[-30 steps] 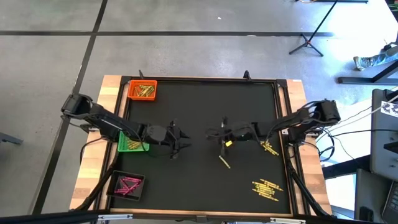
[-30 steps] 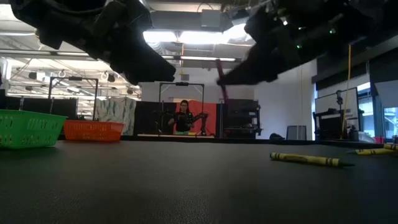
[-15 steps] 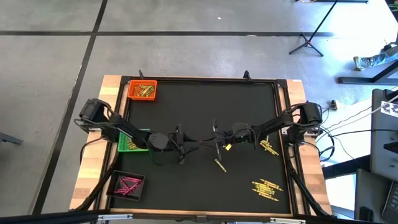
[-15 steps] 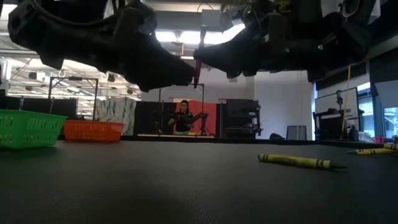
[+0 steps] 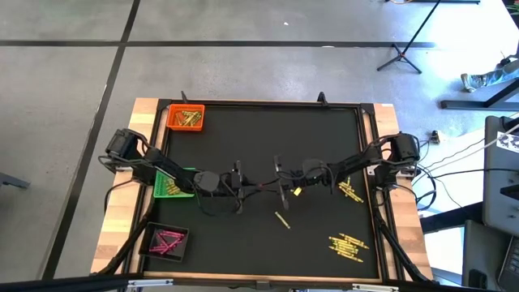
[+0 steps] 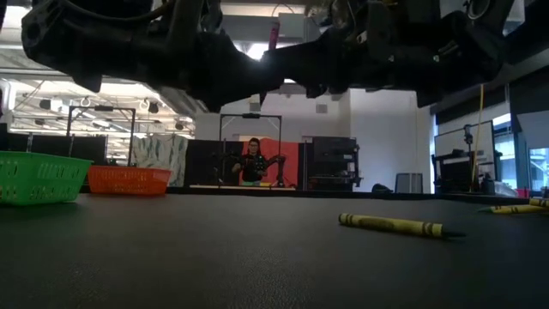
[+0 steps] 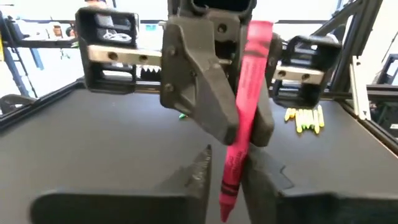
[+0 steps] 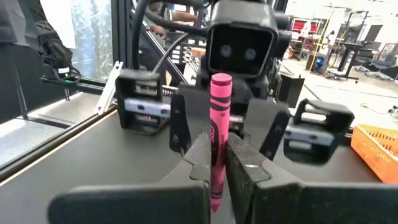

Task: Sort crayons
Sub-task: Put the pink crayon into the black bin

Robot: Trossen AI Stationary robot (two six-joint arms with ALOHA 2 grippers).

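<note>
Handover: the left gripper (image 5: 247, 185) and the right gripper (image 5: 276, 183) meet nose to nose above the middle of the black mat (image 5: 268, 138), with one pink crayon (image 8: 217, 140) upright between them
Right gripper: its fingers (image 8: 245, 167) are pinched on the lower half of the pink crayon
Left gripper: its fingers (image 7: 200, 171) sit either side of the same pink crayon (image 7: 241, 146); whether they press it yet, I cannot tell
Risk, drop: if one side lets go before the other has a firm pinch, the thin stick could slip out and fall to the mat
Risk, snap: if both pinch and either arm pulls or twists, the crayon could bend or break
Risk, tilt: the crayon leans in the left wrist view, so a crooked grasp could make it swing on release
Other crayons: a single yellow crayon (image 5: 282, 220) lies loose just below the grippers; yellow ones lie in a small group (image 5: 351, 193) and a larger group (image 5: 347, 245) on the right side
Trays: orange tray (image 5: 186, 118) at the far left corner, green tray (image 5: 172, 186) under the left arm, black tray (image 5: 165, 242) holding pink crayons
Surface: black mat on a wooden table (image 5: 130, 174), flat and matt
Room: grey floor with dark lines, a stand (image 5: 405, 40); a person (image 6: 253, 161) far behind in the low view
</note>
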